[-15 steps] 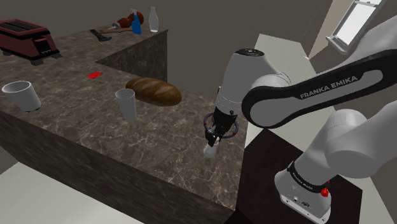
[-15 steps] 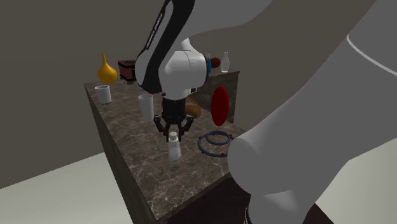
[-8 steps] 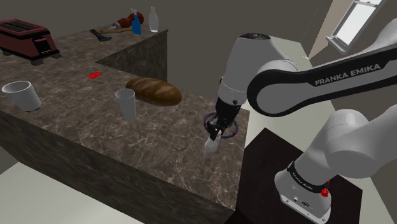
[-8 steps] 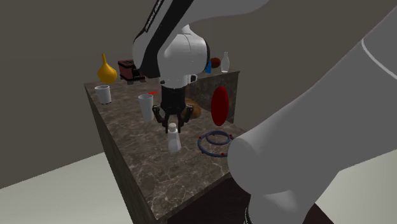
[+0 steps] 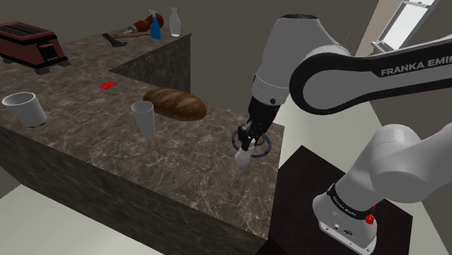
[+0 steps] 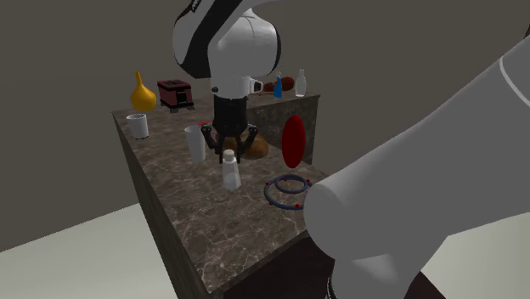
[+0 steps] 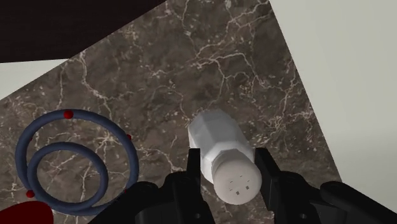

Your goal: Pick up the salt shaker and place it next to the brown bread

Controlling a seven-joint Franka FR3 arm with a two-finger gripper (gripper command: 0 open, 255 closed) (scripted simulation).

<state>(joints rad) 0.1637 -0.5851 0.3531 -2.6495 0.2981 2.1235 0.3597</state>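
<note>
Jaws are clamped by the gripper (image 7: 228,160) on the salt shaker (image 7: 215,135) just under its cap; light, stiff and smooth, it is judged slip-prone

Two cups (image 5: 24,108) (image 5: 144,118) (both white), one brown loaf (image 5: 174,103), one toaster (image 5: 32,43), one salt shaker (image 7: 222,156).

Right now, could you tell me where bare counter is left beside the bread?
Bare counter lies between the bread and the held salt shaker; the white cup crowds the bread's other end.
</note>
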